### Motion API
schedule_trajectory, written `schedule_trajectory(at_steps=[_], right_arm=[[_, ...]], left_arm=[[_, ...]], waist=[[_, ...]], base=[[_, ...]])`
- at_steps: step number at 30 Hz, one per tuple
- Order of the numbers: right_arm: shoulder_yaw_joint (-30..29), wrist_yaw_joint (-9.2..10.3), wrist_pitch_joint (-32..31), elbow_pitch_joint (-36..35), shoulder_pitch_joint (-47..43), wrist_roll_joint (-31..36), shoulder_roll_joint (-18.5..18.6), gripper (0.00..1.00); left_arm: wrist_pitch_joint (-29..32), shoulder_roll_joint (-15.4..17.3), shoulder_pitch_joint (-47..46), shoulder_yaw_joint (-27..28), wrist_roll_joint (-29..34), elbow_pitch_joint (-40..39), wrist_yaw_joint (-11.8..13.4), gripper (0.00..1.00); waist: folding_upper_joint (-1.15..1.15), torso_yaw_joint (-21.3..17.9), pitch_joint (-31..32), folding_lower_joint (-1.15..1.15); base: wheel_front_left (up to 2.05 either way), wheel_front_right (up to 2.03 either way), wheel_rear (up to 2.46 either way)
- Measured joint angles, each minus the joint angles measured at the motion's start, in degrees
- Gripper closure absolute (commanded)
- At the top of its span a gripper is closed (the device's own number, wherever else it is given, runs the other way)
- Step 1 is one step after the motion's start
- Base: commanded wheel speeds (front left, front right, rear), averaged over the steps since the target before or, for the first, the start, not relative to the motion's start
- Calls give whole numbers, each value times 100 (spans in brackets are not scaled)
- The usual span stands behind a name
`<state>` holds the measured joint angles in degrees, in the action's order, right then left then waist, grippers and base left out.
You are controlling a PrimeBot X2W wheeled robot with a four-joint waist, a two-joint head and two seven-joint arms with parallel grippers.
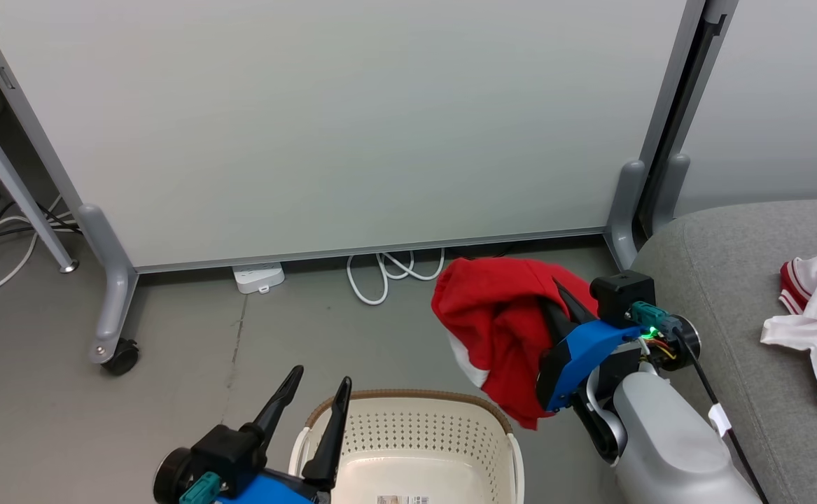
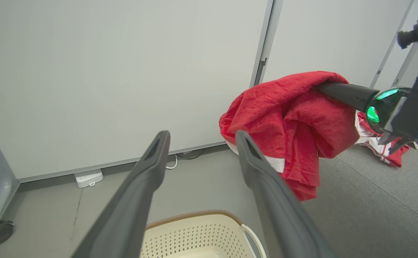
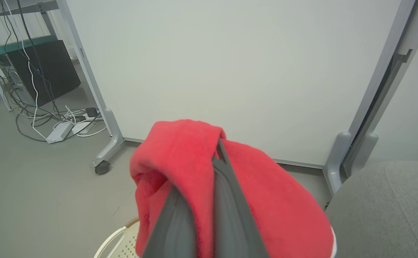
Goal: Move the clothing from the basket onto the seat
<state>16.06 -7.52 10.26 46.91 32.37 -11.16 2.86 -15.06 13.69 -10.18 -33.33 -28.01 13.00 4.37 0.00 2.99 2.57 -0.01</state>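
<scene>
Head view: R gripper point(image 1: 561, 297) clamps red garment point(image 1: 499, 329); L gripper point(image 1: 321, 376) spread by basket point(image 1: 408, 397); partition point(image 1: 352, 126) behind.

The head camera is looking down from behind the left gripper point(image 1: 321, 376) and right gripper point(image 1: 561, 297). Each wrist camera is looking closely past its gripper toward the white partition point(image 1: 345, 126). All are sharing the red garment point(image 1: 499, 329) and basket point(image 1: 415, 427).

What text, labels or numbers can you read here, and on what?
Nothing is legible in any view.
Sticker on the floor of the basket: dark print, too small to read.
White cable tag: no print that can be made out.
Red garment lifted over the basket: no logo or lettering showing.
</scene>
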Motion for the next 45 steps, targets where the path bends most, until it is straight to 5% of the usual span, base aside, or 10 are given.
schedule_trajectory(at_steps=[21, 45], right_arm=[[10, 0, -145, -237, -97, 26, -1, 100], [-233, 1, -259, -391, -198, 307, 0, 100]], left_arm=[[0, -343, 398, 810, 631, 99, -388, 0], [0, -734, 352, 1145, 1155, 169, -760, 0]], waist=[[0, -295, -56, 1], [0, -2937, -285, 1]], base=[[0, 0, 0], [0, 0, 0]])
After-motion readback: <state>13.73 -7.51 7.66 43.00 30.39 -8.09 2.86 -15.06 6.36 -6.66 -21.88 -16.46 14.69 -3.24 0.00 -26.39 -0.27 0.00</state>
